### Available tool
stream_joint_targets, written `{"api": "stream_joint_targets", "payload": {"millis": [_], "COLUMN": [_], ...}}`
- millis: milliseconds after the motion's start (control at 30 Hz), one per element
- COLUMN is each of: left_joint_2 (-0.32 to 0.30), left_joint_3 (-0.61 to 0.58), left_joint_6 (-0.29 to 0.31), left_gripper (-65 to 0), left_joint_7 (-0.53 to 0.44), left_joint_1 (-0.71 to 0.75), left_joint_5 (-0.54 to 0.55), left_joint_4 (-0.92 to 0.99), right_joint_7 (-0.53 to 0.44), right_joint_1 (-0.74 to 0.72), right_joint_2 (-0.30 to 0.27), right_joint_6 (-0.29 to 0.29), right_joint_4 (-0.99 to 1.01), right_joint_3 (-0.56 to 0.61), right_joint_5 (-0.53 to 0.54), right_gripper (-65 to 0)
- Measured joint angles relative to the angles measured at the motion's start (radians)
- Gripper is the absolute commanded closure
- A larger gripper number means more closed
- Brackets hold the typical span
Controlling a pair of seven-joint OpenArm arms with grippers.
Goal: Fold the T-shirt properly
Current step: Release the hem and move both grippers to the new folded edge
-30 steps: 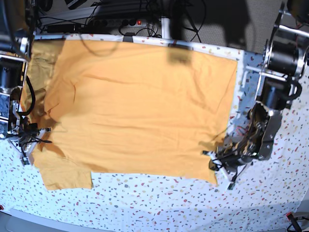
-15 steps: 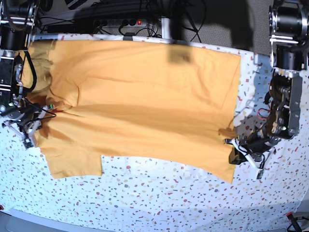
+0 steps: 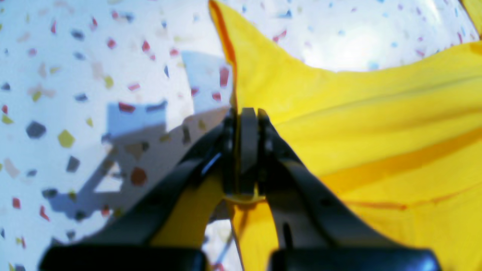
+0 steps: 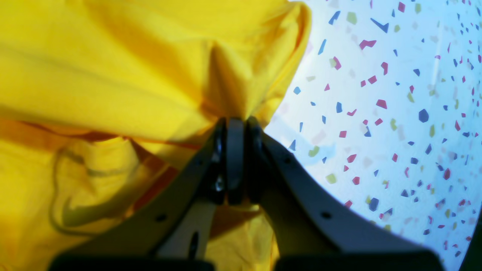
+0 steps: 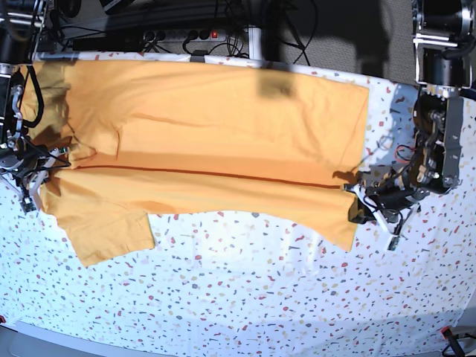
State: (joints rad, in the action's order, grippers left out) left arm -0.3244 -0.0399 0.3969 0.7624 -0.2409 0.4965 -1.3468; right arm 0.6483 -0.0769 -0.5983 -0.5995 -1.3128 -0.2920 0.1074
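The mustard-yellow T-shirt lies spread across the speckled table, its plain side up, with a lengthwise fold ridge across the middle and a sleeve at the front left. My left gripper is shut on the shirt's hem edge at the right; in the left wrist view the black fingers pinch yellow cloth. My right gripper is shut on bunched cloth at the shirt's left end; in the right wrist view its fingers clamp a gathered fold. The lettering is hidden.
The speckled white tabletop stretches bare in front of the shirt. Cables and a power strip lie behind the table's back edge. Arm bodies stand at the far left and far right.
Both grippers have carried the shirt's front edge toward the back, raising the fold ridge. The shirt's front edge has drawn back from the table's front, and the sleeve has shifted with it.
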Motion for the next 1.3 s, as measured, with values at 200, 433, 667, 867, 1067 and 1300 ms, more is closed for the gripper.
{"api": "stream_joint_targets", "payload": {"millis": [200,433,667,867,1067,1300], "left_joint_2": [0.001,0.000,-0.002,-0.002,0.011,0.097], "left_joint_3": [0.000,0.000,0.000,0.000,0.000,0.001], "left_joint_6": [0.003,-0.003,-0.003,-0.003,-0.088,-0.085], "left_gripper": [0.0,-23.2,-30.3,-30.3,-30.3,-30.3], "left_joint_7": [0.074,0.184,0.184,0.084,-0.090,-0.097], "left_joint_1": [0.007,0.008,0.008,-0.019,-0.022,-0.019], "left_joint_5": [0.003,-0.001,-0.002,-0.002,-0.175,-0.213], "left_joint_4": [0.000,0.000,0.000,-0.002,-0.002,0.168], "right_joint_7": [0.124,0.164,0.249,0.143,0.106,0.100], "right_joint_1": [0.005,0.006,0.008,-0.026,-0.108,-0.168], "right_joint_2": [0.001,-0.001,-0.003,-0.008,0.003,0.065], "right_joint_6": [0.042,0.080,0.118,0.161,0.166,0.167], "right_joint_4": [0.000,0.000,0.000,-0.021,-0.023,-0.023], "right_joint_3": [0.000,0.000,0.000,0.000,-0.002,-0.003], "right_joint_5": [0.011,0.000,0.003,0.053,0.137,0.134], "right_gripper": [0.0,-32.5,-35.1,-35.1,-35.1,-35.1]}}
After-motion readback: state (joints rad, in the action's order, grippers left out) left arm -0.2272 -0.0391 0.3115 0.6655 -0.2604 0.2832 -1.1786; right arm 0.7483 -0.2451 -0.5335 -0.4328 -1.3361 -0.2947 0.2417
